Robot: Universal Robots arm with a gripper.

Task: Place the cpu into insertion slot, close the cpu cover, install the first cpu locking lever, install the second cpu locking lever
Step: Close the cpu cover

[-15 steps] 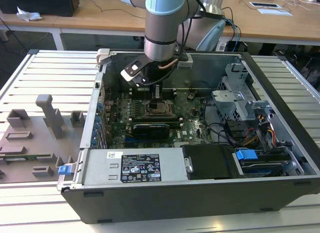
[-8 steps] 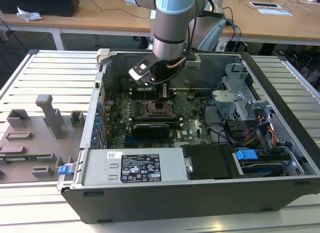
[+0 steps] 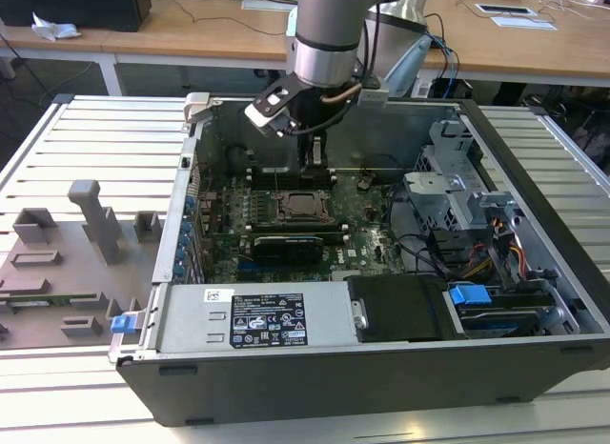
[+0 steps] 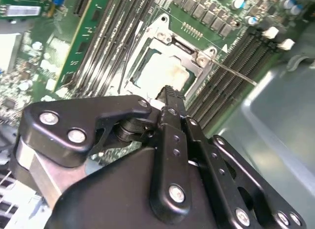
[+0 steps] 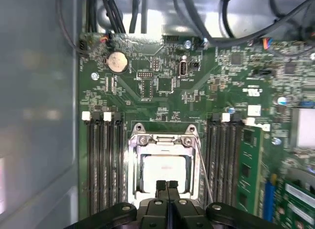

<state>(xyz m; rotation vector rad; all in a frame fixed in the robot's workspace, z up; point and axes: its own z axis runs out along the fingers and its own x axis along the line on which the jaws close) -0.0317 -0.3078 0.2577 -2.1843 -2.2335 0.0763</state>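
1. Setting: a ribbed aluminium table (image 3: pixel 95 139), with wooden desks behind it, bears an open dark grey steel computer case (image 3: pixel 286 377) lying on its side.
2. Inside lies a green circuit board (image 5: pixel 162 91), matt and densely populated, with rows of long black memory slots (image 5: pixel 103 160).
3. Hand: the black jointed metal gripper (image 5: pixel 167 184) hangs inside the case. Its two fingertips are pressed together, and nothing is visible between them.
4. The small flat square cpu with a pale beige-grey metallic top (image 5: pixel 165 170) sits in its socket directly under the fingertips. It faces up, and its edges run parallel to the memory slots.
5. The thin silvery metal cpu cover (image 5: pixel 162 140), a square windowed frame, lies flat around the cpu. Its screwed end points away from the fingertips.
6. A thin bare wire lever (image 5: pixel 204 175) runs just beside the frame, lengthwise along the slots.
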